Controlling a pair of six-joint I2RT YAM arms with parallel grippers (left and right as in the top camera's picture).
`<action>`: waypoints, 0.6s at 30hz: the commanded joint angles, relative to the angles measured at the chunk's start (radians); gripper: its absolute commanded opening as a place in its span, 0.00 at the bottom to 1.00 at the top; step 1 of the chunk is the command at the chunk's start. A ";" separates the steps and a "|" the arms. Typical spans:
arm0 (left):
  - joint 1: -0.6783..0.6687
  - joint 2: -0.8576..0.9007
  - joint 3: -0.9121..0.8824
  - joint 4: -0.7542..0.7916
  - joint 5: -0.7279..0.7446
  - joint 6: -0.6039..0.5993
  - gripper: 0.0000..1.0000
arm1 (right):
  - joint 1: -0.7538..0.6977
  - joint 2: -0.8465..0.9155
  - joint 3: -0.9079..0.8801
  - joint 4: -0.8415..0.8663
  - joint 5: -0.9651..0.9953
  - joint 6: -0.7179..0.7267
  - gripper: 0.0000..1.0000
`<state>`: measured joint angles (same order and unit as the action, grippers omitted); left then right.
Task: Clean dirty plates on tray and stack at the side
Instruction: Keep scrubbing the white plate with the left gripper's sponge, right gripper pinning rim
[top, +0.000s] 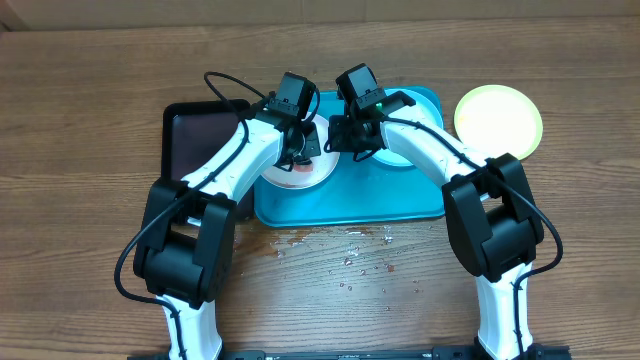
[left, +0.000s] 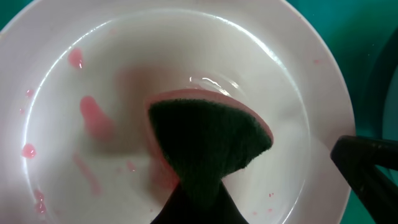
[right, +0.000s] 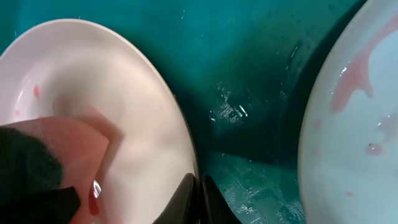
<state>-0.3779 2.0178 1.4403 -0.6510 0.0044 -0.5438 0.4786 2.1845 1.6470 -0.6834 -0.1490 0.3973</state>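
Sponge is squeezed tight between the pressed-together fingers of the left gripper. Its pink side is pushed down on the middle of the white plate. Pink smears show on the plate to the left of the sponge. The right gripper is at the plate's right edge, with its two fingers closed on the rim, pinching it.

The white plate lies in the left part of the blue tray, close to the tray's left rim. The mint plate lies in the tray too, to the right, with pink smears on it. A strip of wet tray floor shows between the two plates, so they do not touch. The near side of the tray, toward the robot, is bare.

The yellow-green plate lies on the table, just beside the tray's far right corner. A black tray lies right beside the blue tray on the left. Little drops dot the table in front of the blue tray
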 joint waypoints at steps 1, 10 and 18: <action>-0.002 -0.023 -0.005 -0.002 0.001 0.011 0.04 | 0.006 0.004 0.009 0.011 -0.008 0.054 0.04; -0.002 0.014 -0.005 -0.002 -0.037 -0.025 0.04 | 0.007 0.004 0.009 0.011 -0.010 0.079 0.04; -0.003 0.089 -0.005 0.011 -0.037 -0.040 0.04 | 0.007 0.004 0.009 0.010 -0.036 0.079 0.04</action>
<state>-0.3779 2.0659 1.4395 -0.6411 -0.0189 -0.5644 0.4782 2.1845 1.6470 -0.6838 -0.1516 0.4595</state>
